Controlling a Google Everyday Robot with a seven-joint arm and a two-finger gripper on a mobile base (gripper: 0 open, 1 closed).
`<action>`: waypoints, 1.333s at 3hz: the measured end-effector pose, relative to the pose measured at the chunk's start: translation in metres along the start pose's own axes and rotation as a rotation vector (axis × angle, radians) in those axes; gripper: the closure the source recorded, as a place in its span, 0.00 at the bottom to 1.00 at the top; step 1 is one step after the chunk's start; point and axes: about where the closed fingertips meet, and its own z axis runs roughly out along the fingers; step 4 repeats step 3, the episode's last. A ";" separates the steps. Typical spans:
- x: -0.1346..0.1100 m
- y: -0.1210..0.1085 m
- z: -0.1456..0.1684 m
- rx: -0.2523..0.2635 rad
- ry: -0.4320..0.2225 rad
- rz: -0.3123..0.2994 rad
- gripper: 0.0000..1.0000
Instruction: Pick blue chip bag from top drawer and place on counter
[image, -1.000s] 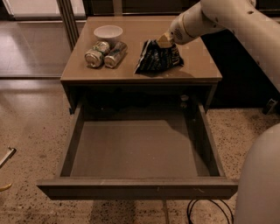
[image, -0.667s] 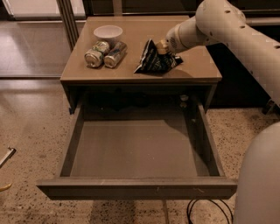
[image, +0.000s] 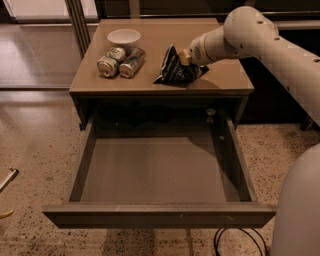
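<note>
The blue chip bag (image: 174, 70) rests on the counter (image: 220, 77), right of its middle near the front edge, with one corner sticking up. My gripper (image: 185, 56) is at the bag's upper right side, touching it, with the white arm reaching in from the right. The top drawer (image: 155, 172) is pulled fully open below the counter, and its grey floor holds nothing.
Two silver-green drink cans (image: 121, 61) lie side by side at the counter's left, with a white bowl (image: 124, 37) behind them. My white base (image: 300, 210) stands at the right of the drawer. A black cable (image: 235, 242) lies on the speckled floor.
The gripper has come down and slightly left, and the bag still sits at the same place on the counter. The arm's elbow has swung left. The drawer has not moved.
</note>
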 end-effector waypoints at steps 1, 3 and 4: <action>0.005 -0.002 -0.004 0.009 -0.016 0.037 0.12; 0.005 -0.002 -0.004 0.008 -0.016 0.037 0.00; 0.005 -0.002 -0.004 0.008 -0.016 0.037 0.00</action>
